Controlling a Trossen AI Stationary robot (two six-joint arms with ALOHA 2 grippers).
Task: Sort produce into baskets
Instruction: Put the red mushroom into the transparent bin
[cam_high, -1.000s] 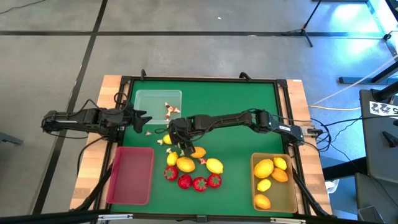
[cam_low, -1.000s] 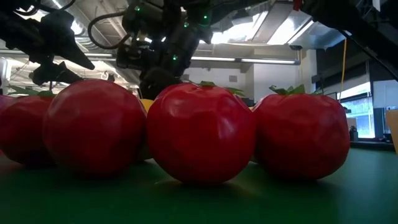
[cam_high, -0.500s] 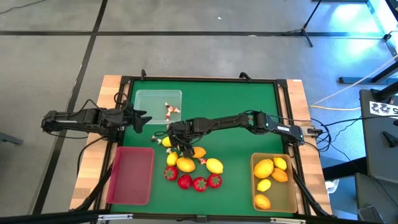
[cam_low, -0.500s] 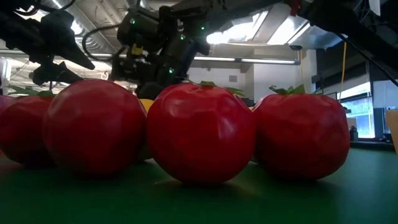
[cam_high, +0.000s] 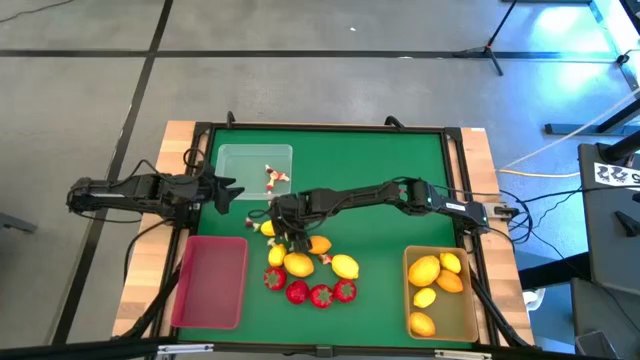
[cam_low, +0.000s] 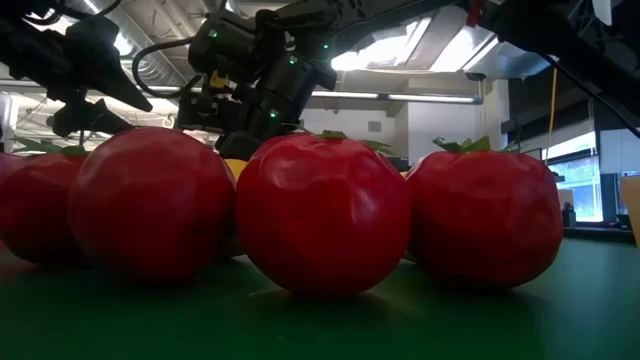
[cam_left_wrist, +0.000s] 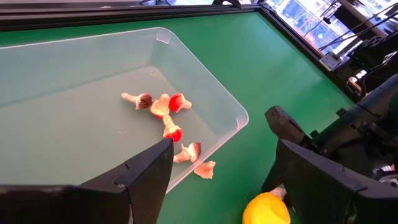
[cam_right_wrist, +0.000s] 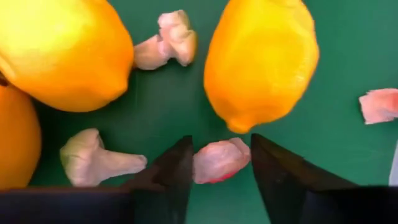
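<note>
My right gripper (cam_high: 287, 238) points down among the loose produce at mid-table, closing on a small white-and-red bit (cam_right_wrist: 219, 160) that lies between two yellow lemons (cam_right_wrist: 62, 50) (cam_right_wrist: 261, 59). More bits (cam_right_wrist: 99, 162) (cam_right_wrist: 166, 40) lie beside it. An orange fruit (cam_high: 319, 244), more lemons (cam_high: 298, 264) and red strawberries (cam_high: 320, 295) lie on the green mat nearby. My left gripper (cam_high: 225, 192) hangs open and empty at the clear tray's (cam_high: 240, 160) near left corner. The tray holds several bits (cam_left_wrist: 165, 109). My right gripper has the white-and-red bit's two ends (cam_right_wrist: 202, 165) between its two fingers (cam_right_wrist: 168, 174), coming from above and pointing down. The bit still lies on the green mat, just below a lemon's tip.
A red tray (cam_high: 210, 282) stands at the near left. A tan tray (cam_high: 470, 300) at the near right holds lemons and an orange fruit. In the low view the strawberries (cam_low: 322, 212) fill the foreground. One bit (cam_left_wrist: 205, 168) lies on the mat just outside the clear tray.
My right gripper has gone down a little toward the bit and is still moving slowly as it closes. My left arm has kept still.
</note>
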